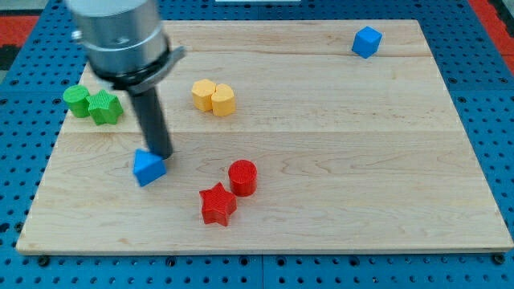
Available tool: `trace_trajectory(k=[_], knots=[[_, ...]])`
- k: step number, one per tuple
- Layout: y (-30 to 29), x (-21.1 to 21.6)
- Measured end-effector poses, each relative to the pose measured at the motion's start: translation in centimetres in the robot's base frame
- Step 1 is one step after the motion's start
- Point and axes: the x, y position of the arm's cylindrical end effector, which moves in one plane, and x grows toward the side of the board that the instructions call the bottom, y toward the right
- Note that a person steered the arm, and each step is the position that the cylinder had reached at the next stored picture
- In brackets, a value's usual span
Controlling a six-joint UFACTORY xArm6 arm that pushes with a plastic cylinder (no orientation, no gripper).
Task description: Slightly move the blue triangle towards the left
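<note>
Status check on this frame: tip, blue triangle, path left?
My tip touching blue triangle's upper right edge. Triangle at board's lower left. Nothing directly left of it; green blocks sit higher up.

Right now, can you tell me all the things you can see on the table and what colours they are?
blue triangle: 1, blue, view's left, lower middle of the board
blue cube: 1, blue, view's top right corner of the board
green blocks: 2, green, view's left edge, side by side and touching; exact shapes hard to tell
yellow blocks: 2, yellow, upper middle, touching each other
red cylinder: 1, red, lower middle
red star: 1, red, just below and left of the red cylinder
wooden board: 1, light wood, fills most of the view
blue pegboard: 1, blue with holes, under and around the board
my tip: 1, dark rod end, at the blue triangle's upper right edge
</note>
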Motion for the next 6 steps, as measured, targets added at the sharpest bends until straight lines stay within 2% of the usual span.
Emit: trace_trajectory(k=[1, 2, 3, 5, 6], knots=[[-3.1, 2.8], [0.5, 2.8], [0.4, 5.5], [-4.0, 5.5], [-3.1, 3.6]])
